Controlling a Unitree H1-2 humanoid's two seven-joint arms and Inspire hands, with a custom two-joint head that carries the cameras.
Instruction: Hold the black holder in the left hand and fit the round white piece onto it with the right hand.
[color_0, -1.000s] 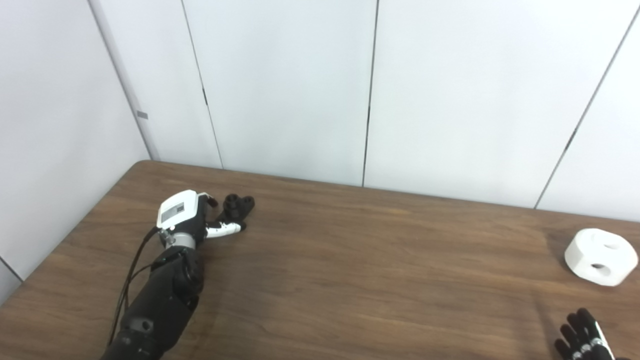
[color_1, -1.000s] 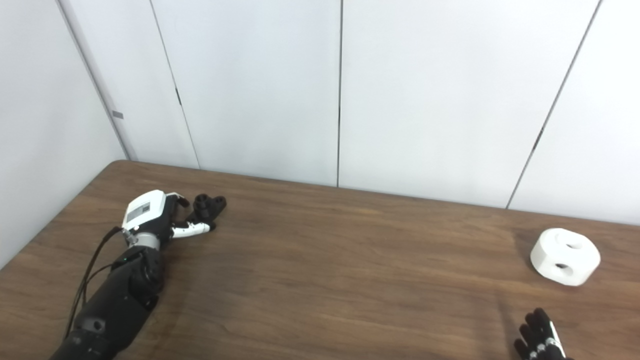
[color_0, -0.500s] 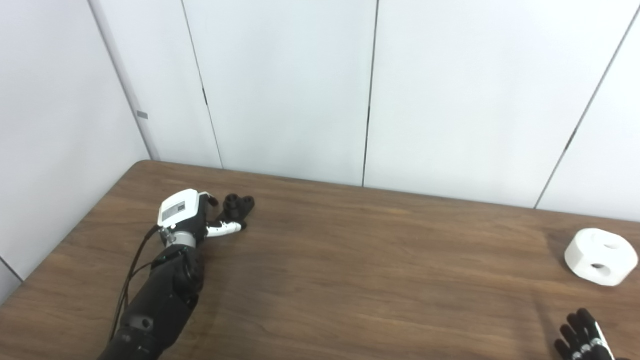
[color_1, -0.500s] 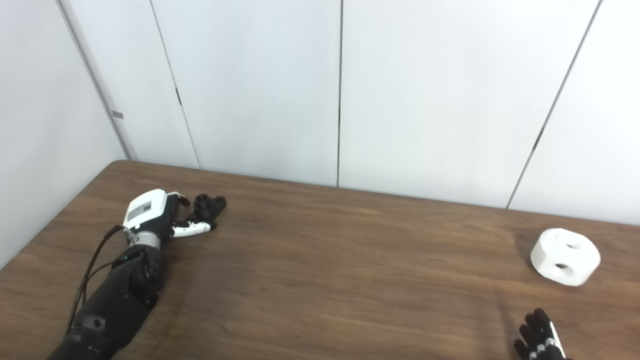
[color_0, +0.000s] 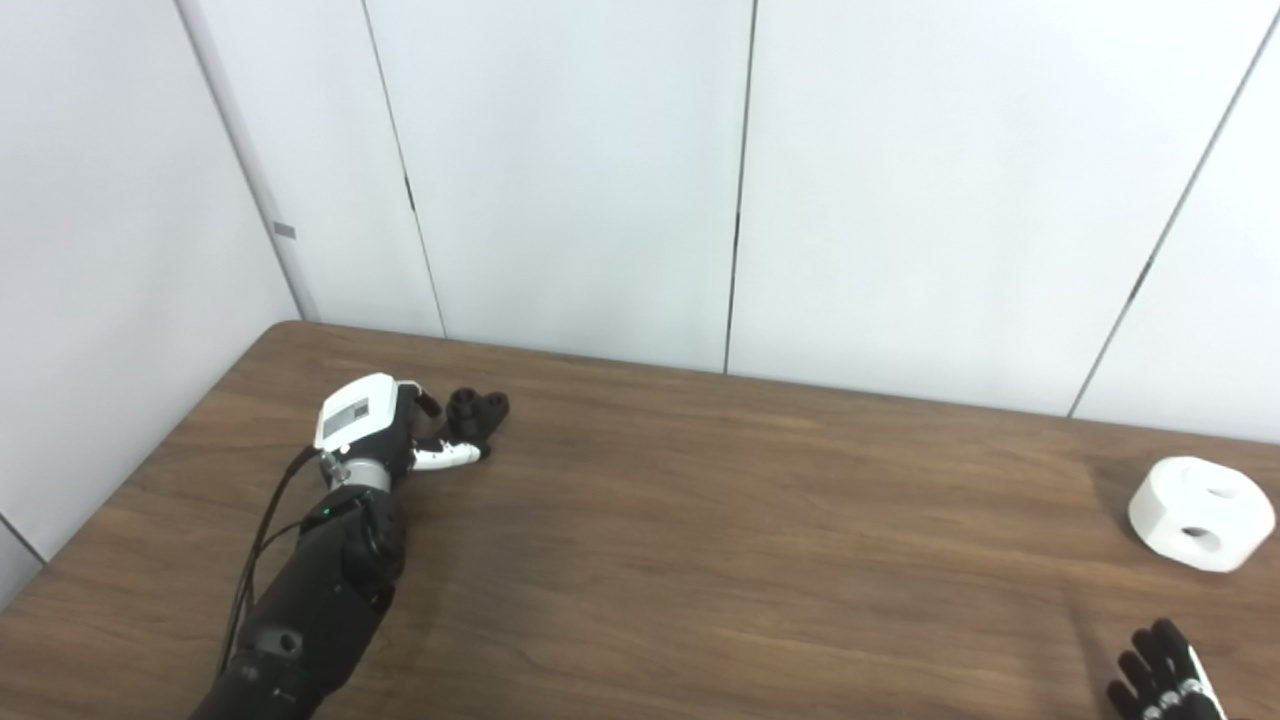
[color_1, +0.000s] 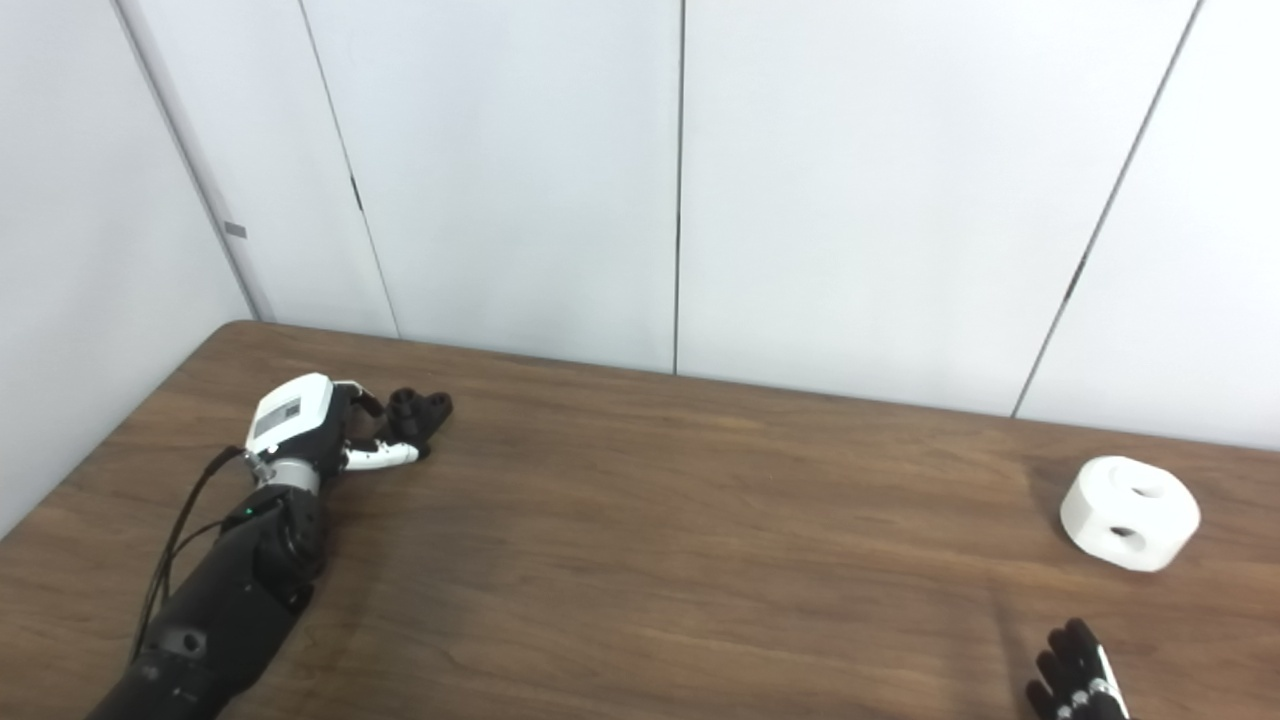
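The black holder (color_0: 478, 412) sits on the wooden table (color_0: 700, 520) at the far left, with two round sockets on top. My left hand (color_0: 385, 432) lies just left of it, fingers apart, thumb stretched along its near side; whether it touches is unclear. It does not grip the holder. The round white piece (color_0: 1201, 512), with two holes, rests at the far right of the table. My right hand (color_0: 1162, 683) shows only its fingertips at the bottom right corner, spread and empty, well short of the white piece.
White wall panels (color_0: 740, 180) stand right behind the table's far edge and along its left side. The left arm's cable (color_0: 262, 530) hangs beside the forearm.
My left hand has crept slightly farther from me, closer to the black holder. My right hand has sunk a little lower in the picture. The holder and white piece have not moved.
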